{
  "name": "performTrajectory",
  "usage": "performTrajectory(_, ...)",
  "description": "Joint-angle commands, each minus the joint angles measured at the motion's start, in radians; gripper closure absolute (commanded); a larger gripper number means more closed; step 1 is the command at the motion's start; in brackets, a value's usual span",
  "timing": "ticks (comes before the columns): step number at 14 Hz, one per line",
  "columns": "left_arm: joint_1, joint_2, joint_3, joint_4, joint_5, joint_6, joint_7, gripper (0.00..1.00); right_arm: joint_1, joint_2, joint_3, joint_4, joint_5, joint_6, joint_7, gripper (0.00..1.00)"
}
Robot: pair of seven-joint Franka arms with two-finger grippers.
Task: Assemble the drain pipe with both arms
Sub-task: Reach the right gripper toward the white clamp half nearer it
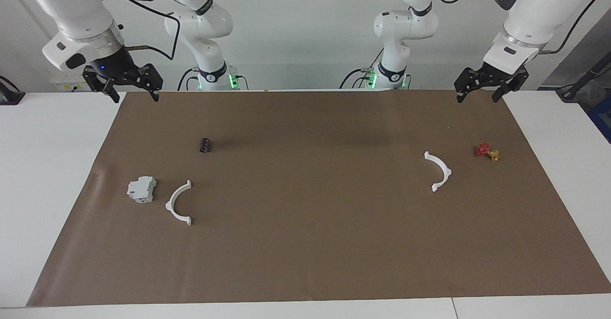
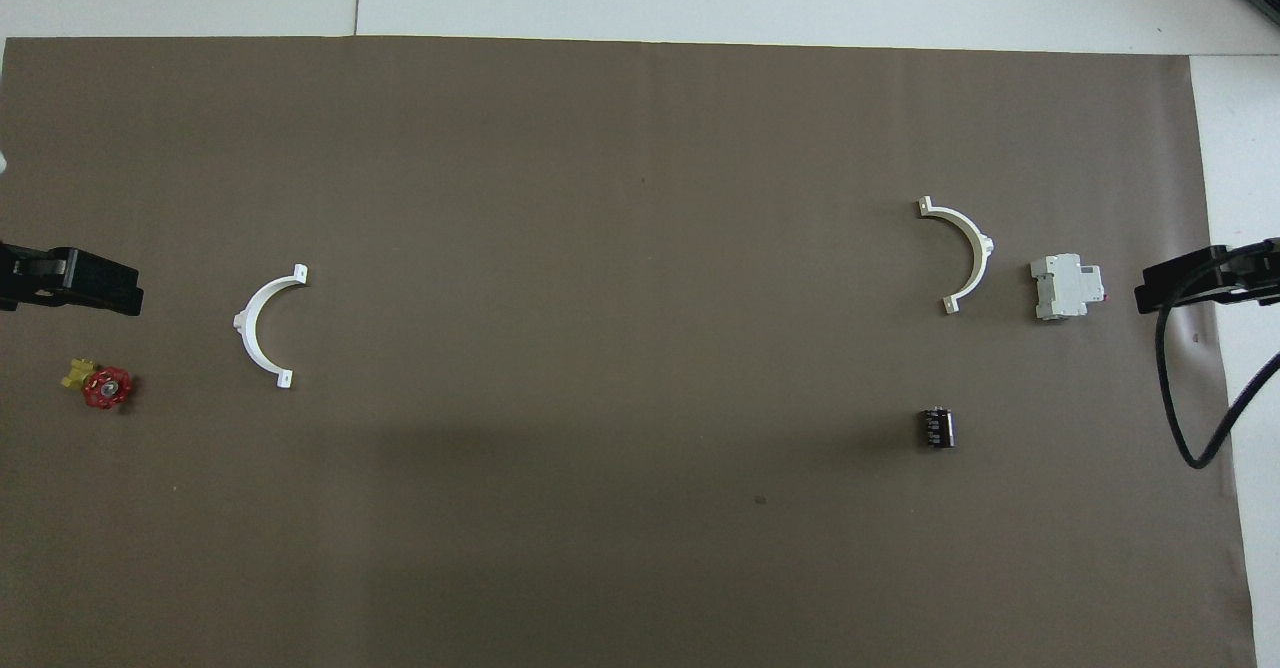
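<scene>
Your left gripper (image 1: 489, 92) hangs open and empty, raised over the mat's edge at the left arm's end; your right gripper (image 1: 128, 86) hangs likewise, jaws spread, at the right arm's end. Both arms wait. One white arc (image 1: 439, 171) lies flat on the brown mat (image 1: 305, 242) beside the red-and-yellow valve piece (image 1: 487, 151). The other white arc (image 1: 179, 203) lies well apart from it, just beside the light-grey block (image 1: 142, 189), with a small dark cylinder (image 1: 205, 145) nearer to the robots.
</scene>
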Motion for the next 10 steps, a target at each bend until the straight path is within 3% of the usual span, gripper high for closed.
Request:
performTrajectory(1,0.005,-0.026,0.002,-0.029,-0.014,0.005,-0.005,0.00,-0.015,-0.014,0.007,-0.011,0.005,0.012,-0.010,0.00)
performTrajectory(5,0.005,-0.026,0.002,-0.029,-0.014,0.005,-0.005,0.00,-0.010,-0.026,0.010,-0.034,0.008,0.026,-0.014,0.00)
performTrajectory(10,0.005,-0.026,0.002,-0.029,-0.014,0.005,-0.005,0.00,-0.007,0.006,0.010,-0.111,0.023,0.235,-0.023,0.00)
